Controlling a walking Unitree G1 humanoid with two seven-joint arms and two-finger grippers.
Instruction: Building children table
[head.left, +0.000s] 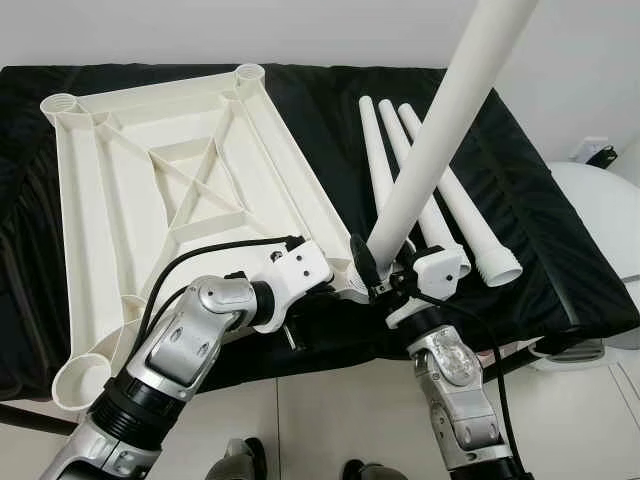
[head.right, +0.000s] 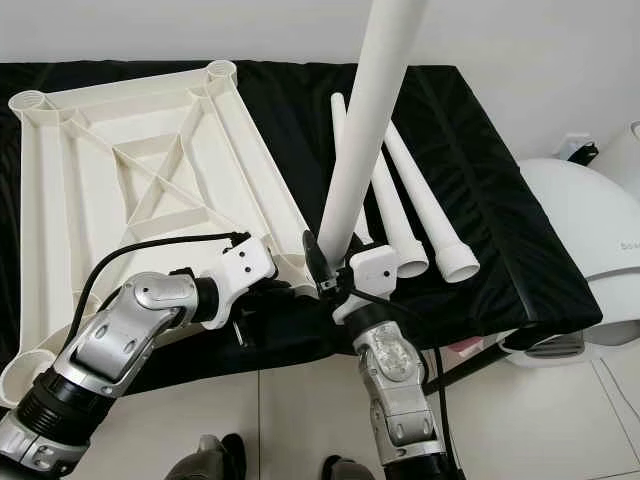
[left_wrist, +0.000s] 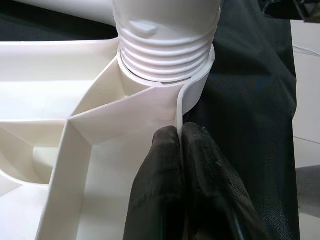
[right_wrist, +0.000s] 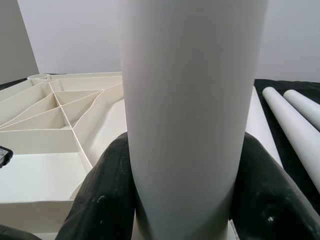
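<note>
White plastic throughout: the table top (head.left: 170, 190) lies underside up on a black cloth (head.left: 520, 230), its ribbed frame facing the camera and its long axis running near to far, leaning slightly left towards the far end. Round leg sockets sit at its corners; the near left socket lies at the cloth's edge, and the near right corner is covered by the grippers.

One table leg (head.left: 440, 120) stands nearly upright in the near right corner socket, leaning slightly to the right, with its upper end cut off by the top of the head views. The left wrist view shows its threaded end (left_wrist: 165, 47) seated in the socket collar, several threads exposed above the rim.

The right gripper (head.right: 335, 275) clasps this leg low down, a black finger pressed to each side of the shaft. The left gripper (left_wrist: 181, 150) pinches the thin outer wall of the table top just below that socket, its fingers closed on the plastic edge.

Three spare legs (head.right: 415, 215) lie side by side on the cloth to the right, long axes running near to far, wide threaded ends nearest the robot. The standing leg partly hides them.

A white rounded object (head.right: 575, 230) sits on the floor at far right, partly out of frame; its nature cannot be made out.
</note>
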